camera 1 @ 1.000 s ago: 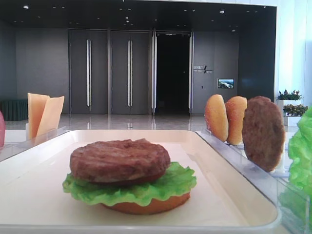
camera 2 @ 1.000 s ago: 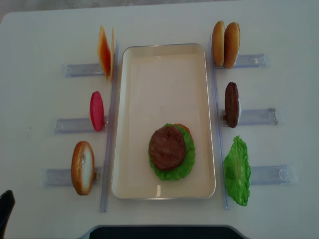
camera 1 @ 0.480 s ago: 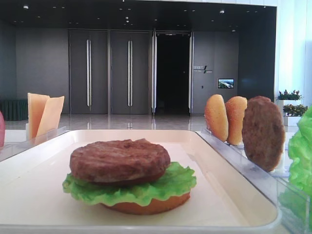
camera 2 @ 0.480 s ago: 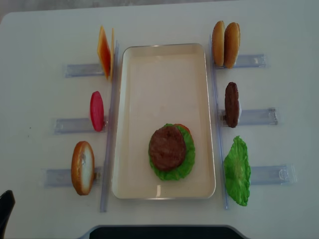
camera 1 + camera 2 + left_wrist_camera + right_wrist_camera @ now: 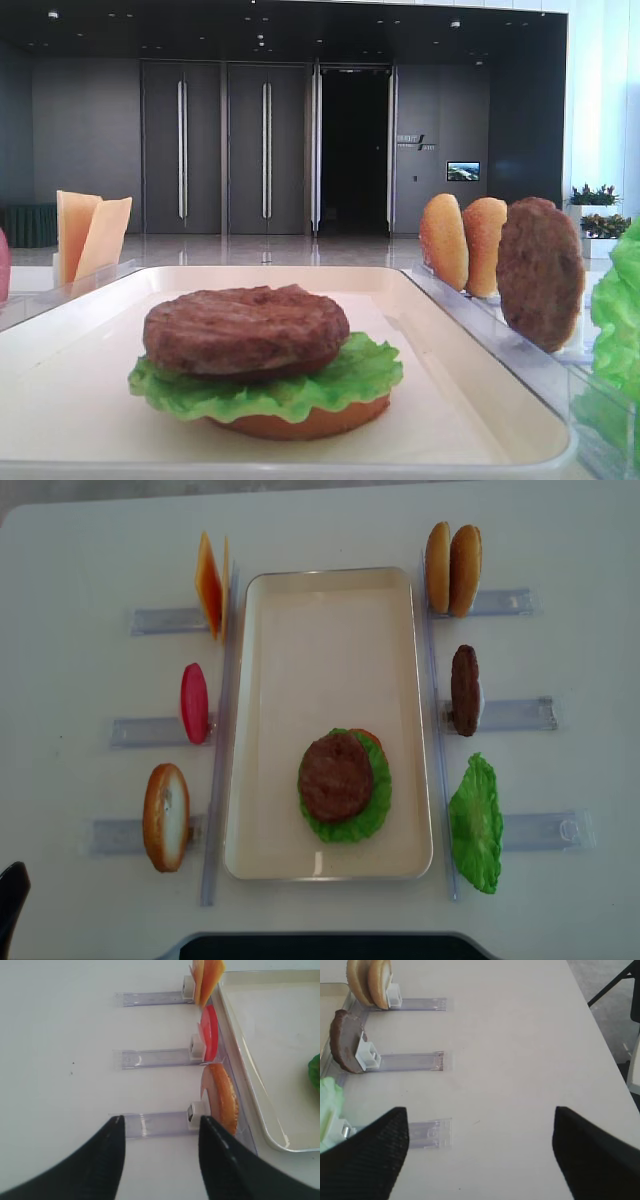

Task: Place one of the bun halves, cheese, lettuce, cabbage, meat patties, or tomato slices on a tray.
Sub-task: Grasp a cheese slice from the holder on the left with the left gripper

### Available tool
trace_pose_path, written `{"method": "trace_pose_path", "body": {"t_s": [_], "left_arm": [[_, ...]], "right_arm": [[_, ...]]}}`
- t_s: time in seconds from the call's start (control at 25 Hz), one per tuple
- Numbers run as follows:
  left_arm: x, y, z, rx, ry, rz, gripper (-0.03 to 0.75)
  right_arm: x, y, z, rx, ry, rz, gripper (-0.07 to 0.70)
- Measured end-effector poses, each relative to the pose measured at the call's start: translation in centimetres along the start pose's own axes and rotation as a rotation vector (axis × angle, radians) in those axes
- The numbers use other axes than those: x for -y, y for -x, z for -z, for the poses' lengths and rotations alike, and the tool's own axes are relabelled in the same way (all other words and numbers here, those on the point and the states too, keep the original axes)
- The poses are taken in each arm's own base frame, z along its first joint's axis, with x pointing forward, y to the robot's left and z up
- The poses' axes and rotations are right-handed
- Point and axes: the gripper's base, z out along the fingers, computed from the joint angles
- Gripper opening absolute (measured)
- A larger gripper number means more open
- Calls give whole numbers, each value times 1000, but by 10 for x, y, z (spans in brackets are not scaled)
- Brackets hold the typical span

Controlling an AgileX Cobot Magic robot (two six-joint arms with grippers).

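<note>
The left gripper has its two black fingers apart with nothing between them, and it hangs short of the clear holder that props up a bun half on its edge, just left of the tray. The right gripper is wide apart too and holds nothing, near the lettuce and a standing meat patty. On the tray a patty sits on lettuce and a bun. If the left gripper goes down crooked, it could grab the holder's white clip or knock the bun over, because the bun stands thin and tippy. Compared with a second ago, nothing on the table has moved; only the left fingers are much wider.
</note>
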Motion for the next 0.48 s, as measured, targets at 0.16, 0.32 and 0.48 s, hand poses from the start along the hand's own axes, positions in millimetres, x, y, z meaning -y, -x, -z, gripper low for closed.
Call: {"method": "trace_pose_path", "body": {"t_s": [0.16,0.32,0.48], "left_arm": [[0,0,0,0,4,-2,486],[0,2,8,-23,3,-4,564],[0,18,20,-83,-1,-4,575]], "right_arm": [[0,0,0,0,0,0,587],[0,0,0,0,0,0,587],[0,0,0,0,0,0,587]]}}
